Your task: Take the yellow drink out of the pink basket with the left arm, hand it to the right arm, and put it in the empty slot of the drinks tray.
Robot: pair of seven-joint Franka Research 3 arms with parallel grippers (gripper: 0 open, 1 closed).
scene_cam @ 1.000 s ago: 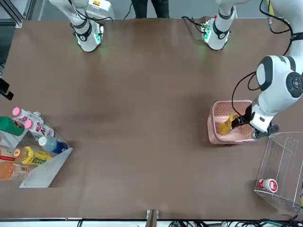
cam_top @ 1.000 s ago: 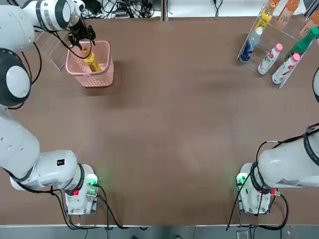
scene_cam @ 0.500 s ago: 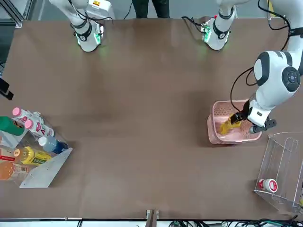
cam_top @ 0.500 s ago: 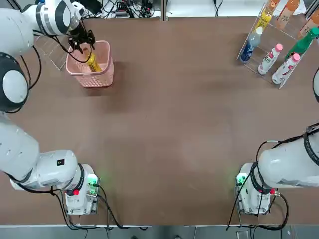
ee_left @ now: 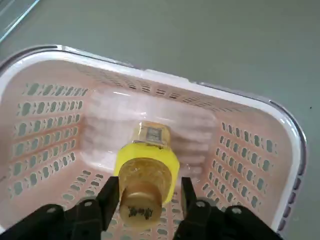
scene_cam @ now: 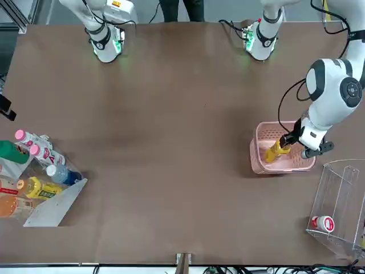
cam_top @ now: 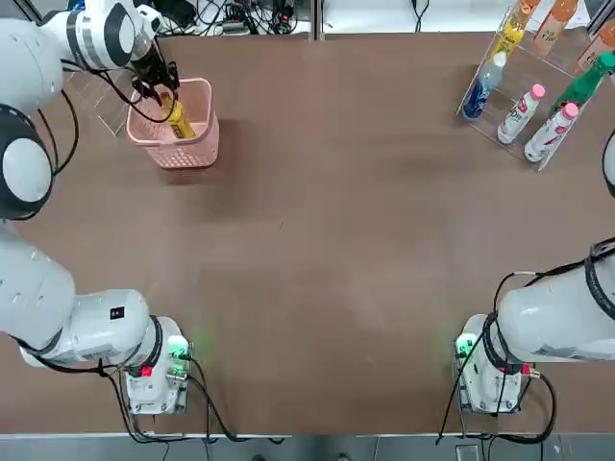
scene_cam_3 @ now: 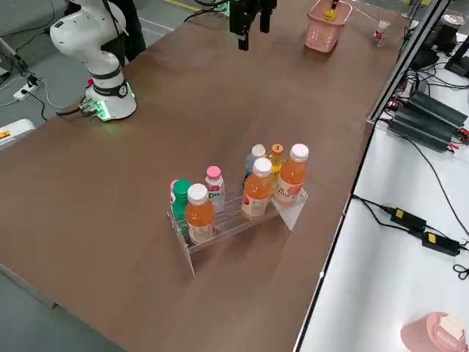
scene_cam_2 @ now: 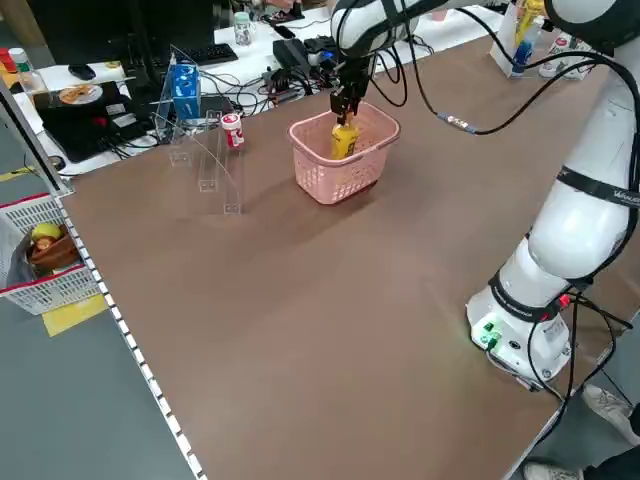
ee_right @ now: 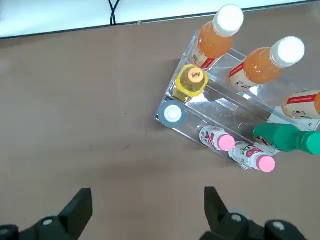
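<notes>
Left fingers [ee_left: 108,202] stand astride the yellow drink [ee_left: 148,167].

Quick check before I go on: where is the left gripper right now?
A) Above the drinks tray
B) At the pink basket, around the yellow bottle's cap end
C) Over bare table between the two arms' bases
B: the left gripper is at the pink basket, its fingers on either side of the yellow bottle near its cap.

A brown table [cam_top: 317,269] bears a pink basket [cam_top: 197,151], a drinks tray [cam_top: 527,72] and a clear rack [scene_cam_2: 222,170].
</notes>
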